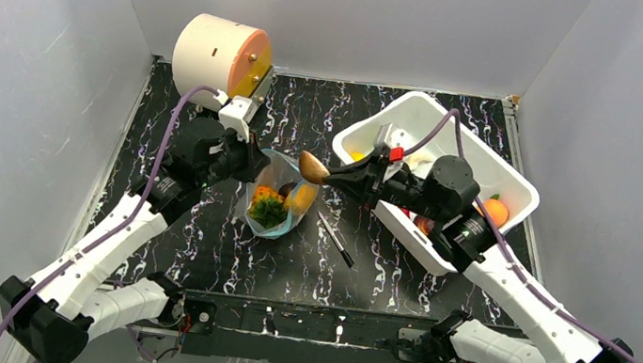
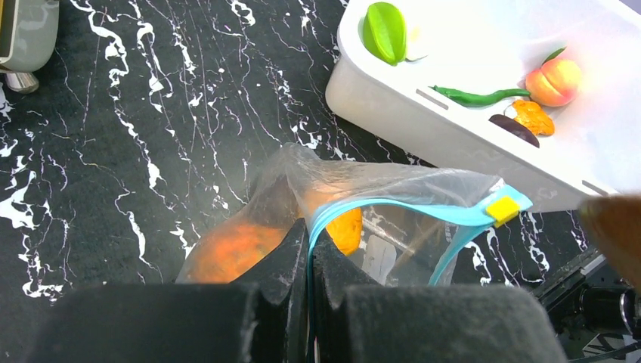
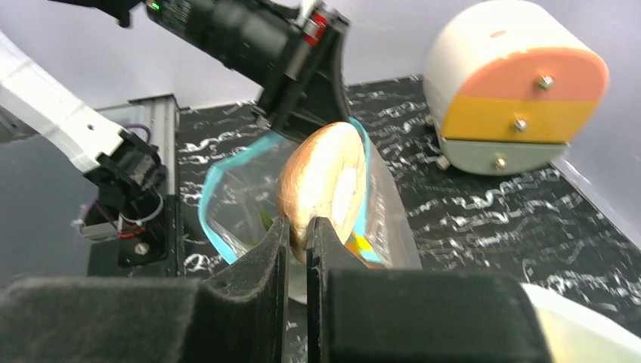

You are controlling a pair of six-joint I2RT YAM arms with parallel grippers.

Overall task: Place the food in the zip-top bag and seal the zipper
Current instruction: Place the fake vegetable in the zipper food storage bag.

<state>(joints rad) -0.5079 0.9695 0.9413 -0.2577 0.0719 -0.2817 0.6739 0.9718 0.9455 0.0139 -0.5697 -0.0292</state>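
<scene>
The left claw (image 2: 310, 236) is clenched on the blue-teal zipper (image 2: 408, 208) of the zip-top bag (image 1: 286, 169), which stands open on the black marbled surface (image 1: 194, 249) with orange and green toy food (image 1: 268, 209) inside — the right claw (image 3: 297, 227) grips a brown toy piece (image 3: 321, 181) at the bag's rim, near the white tub (image 1: 424, 103).

Clear, crinkly, glossy plastic zip-top bag (image 2: 393, 185) at the matt black fingers (image 2: 283, 261) of the left end effector (image 2: 310, 233); white tub (image 2: 423, 121) beyond is smooth plastic; worktop (image 2: 113, 151) marbled, glossy
</scene>
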